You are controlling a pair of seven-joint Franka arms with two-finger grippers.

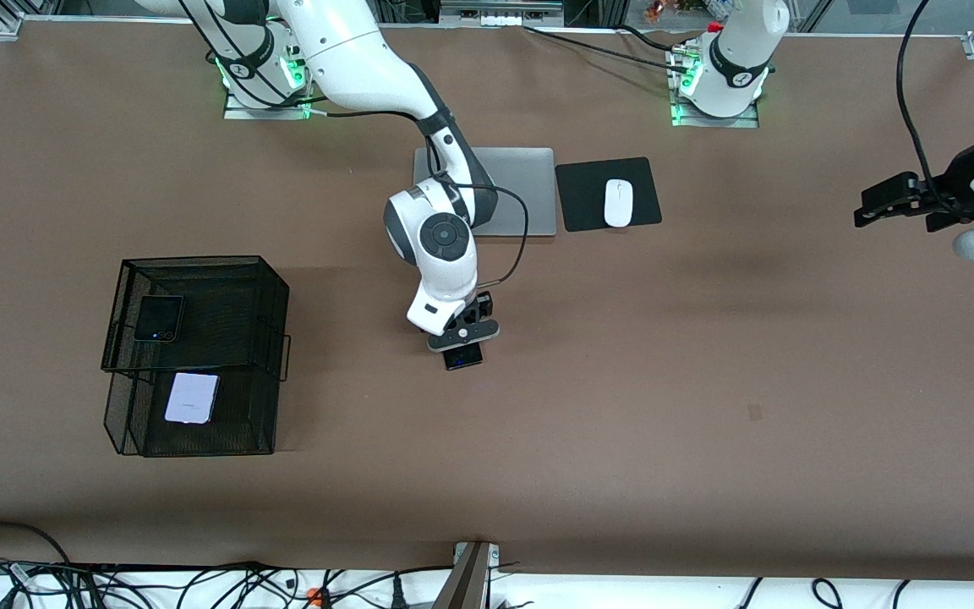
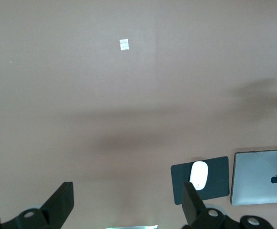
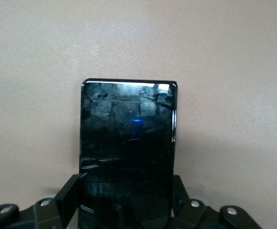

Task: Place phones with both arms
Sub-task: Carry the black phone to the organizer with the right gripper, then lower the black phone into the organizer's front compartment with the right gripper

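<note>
My right gripper (image 1: 463,345) is over the middle of the table, shut on the longer slim black phone (image 1: 462,358). In the right wrist view the fingers (image 3: 67,195) press on both long edges of that phone (image 3: 128,138), which sticks out past them just above the brown table. The small squarish black phone (image 1: 158,319) lies on the upper tier of a black mesh rack (image 1: 267,288). The white-lavender phone (image 1: 192,397) lies on its lower tier. My left gripper (image 1: 867,208) waits open and empty, held high at the left arm's end of the table, and also shows in its wrist view (image 2: 126,210).
A silver laptop (image 1: 521,190) lies near the robots' bases, partly under the right arm. Beside it a white mouse (image 1: 618,203) sits on a black pad (image 1: 580,199). Both show in the left wrist view: the mouse (image 2: 199,174) and the laptop (image 2: 262,177). Cables run along the table's near edge.
</note>
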